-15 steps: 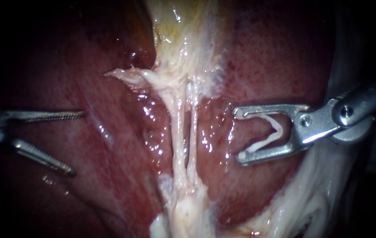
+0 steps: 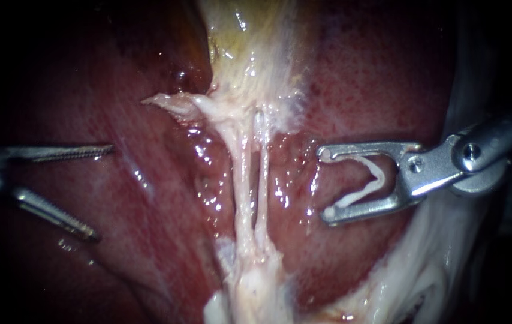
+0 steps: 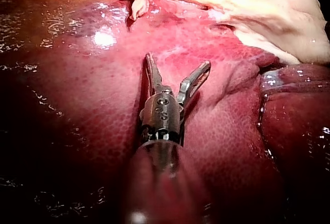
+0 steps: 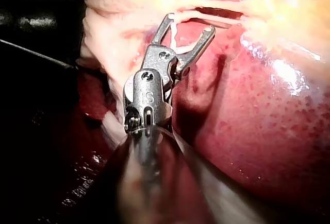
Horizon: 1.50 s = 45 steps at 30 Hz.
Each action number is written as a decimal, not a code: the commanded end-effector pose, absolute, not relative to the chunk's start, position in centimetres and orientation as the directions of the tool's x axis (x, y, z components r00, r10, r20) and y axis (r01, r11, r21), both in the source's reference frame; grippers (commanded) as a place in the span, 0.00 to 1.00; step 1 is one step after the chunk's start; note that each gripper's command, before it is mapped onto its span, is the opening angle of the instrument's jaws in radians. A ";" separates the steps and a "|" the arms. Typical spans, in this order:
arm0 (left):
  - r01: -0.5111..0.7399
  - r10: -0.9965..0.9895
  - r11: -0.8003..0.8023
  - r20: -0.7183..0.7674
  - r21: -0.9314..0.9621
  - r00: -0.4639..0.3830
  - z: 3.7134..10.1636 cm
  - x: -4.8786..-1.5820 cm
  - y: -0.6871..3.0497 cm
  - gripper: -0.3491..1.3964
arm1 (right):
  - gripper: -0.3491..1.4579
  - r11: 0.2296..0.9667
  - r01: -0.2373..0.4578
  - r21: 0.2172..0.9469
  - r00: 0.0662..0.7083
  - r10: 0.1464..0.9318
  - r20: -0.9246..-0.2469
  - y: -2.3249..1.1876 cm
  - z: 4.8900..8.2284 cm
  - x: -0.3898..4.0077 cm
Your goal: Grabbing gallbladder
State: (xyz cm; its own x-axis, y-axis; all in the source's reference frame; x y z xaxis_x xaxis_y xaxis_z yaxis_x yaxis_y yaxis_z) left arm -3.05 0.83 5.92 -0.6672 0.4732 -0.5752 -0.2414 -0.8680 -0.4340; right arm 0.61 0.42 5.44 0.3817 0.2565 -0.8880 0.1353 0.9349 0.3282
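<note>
The left instrument [image 2: 103, 192] has its two toothed jaws spread wide, with nothing between them; they hang over bare liver [image 2: 376, 78], apart from any pale tissue. The right instrument [image 2: 327, 183] has its jaws wide apart too, but they are not empty; a white clip [image 2: 367, 183] sits inside them, one leg against each jaw, its mouth facing the gallbladder's side.

The gallbladder [image 2: 250, 54] is a pale yellow, glistening body lying between two lobes of the liver. From its narrow end two thin pale tubes [image 2: 243, 180] run away side by side, so gallbladder and tubes form one long line. A ragged flap of pale tissue [image 2: 169, 103] juts from the gallbladder's neck toward the left instrument's side.

Both instruments lie past the gallbladder's neck, level with the tubes, one on each flank, and both point crosswise to that long line. The right jaws are near the gallbladder's neck and just beside the tubes; the left jaws are well apart from both.

The left wrist view shows the same layout; the open left jaws float above smooth liver, with pale tissue ahead of them and out of reach.

The empty left jaws look the likelier pair to do the grabbing, since the right pair carries the clip. From them the gallbladder lies ahead and off to one side, beyond the flap, so reaching it would call for a forward, slanting approach, meeting the gallbladder's long axis side-on.
</note>
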 end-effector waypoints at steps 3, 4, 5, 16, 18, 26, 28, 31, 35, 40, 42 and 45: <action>-0.259 0.497 -0.859 -0.598 -0.441 -0.629 5.82 -3.18 1.02 0.77 | 0.47 0.935 0.135 0.328 0.382 0.256 -0.888 0.42 5.44 0.61; -0.264 0.503 -0.857 -0.604 -0.443 -0.619 5.80 -3.22 1.07 0.77 | 0.47 0.935 0.135 0.328 0.382 0.256 -0.888 0.42 5.44 0.61; -0.274 0.514 -0.851 -0.606 -0.448 -0.607 5.77 -3.26 1.11 0.77 | 0.47 0.935 0.135 0.328 0.382 0.256 -0.888 0.42 5.44 0.61; -0.301 0.512 -0.859 -0.698 -0.414 -0.501 5.68 -3.75 1.56 0.75 | 0.47 0.935 0.135 0.328 0.382 0.256 -0.888 0.42 5.44 0.62; -0.305 0.514 -0.858 -0.699 -0.413 -0.498 5.70 -3.78 1.58 0.72 | 0.47 0.935 0.135 0.328 0.382 0.256 -0.888 0.42 5.44 0.62; -0.334 0.525 -0.851 -0.692 -0.406 -0.496 5.87 -3.87 1.68 0.45 | 0.47 0.935 0.134 0.328 0.382 0.257 -0.888 0.42 5.44 0.63; -0.340 0.525 -0.850 -0.691 -0.402 -0.496 5.91 -3.89 1.67 0.35 | 0.47 0.935 0.134 0.328 0.382 0.257 -0.888 0.42 5.44 0.63; -0.348 0.527 -0.849 -0.690 -0.397 -0.496 5.95 -3.91 1.64 0.21 | 0.47 0.935 0.135 0.328 0.382 0.256 -0.888 0.42 5.44 0.62; -0.344 0.527 -0.849 -0.690 -0.401 -0.496 5.97 -3.90 1.62 0.17 | 0.47 0.935 0.135 0.328 0.382 0.256 -0.888 0.42 5.44 0.62; -0.336 0.525 -0.851 -0.688 -0.405 -0.501 5.94 -3.84 1.60 0.00 | 0.47 0.935 0.135 0.328 0.382 0.256 -0.888 0.42 5.44 0.62; -0.335 0.534 -0.845 -0.677 -0.416 -0.507 5.92 -3.81 1.59 0.00 | 0.47 0.935 0.135 0.328 0.382 0.256 -0.888 0.42 5.44 0.62; -0.356 0.583 -0.812 -0.643 -0.462 -0.497 5.84 -3.77 1.57 0.00 | 0.47 0.935 0.135 0.328 0.382 0.256 -0.888 0.42 5.44 0.62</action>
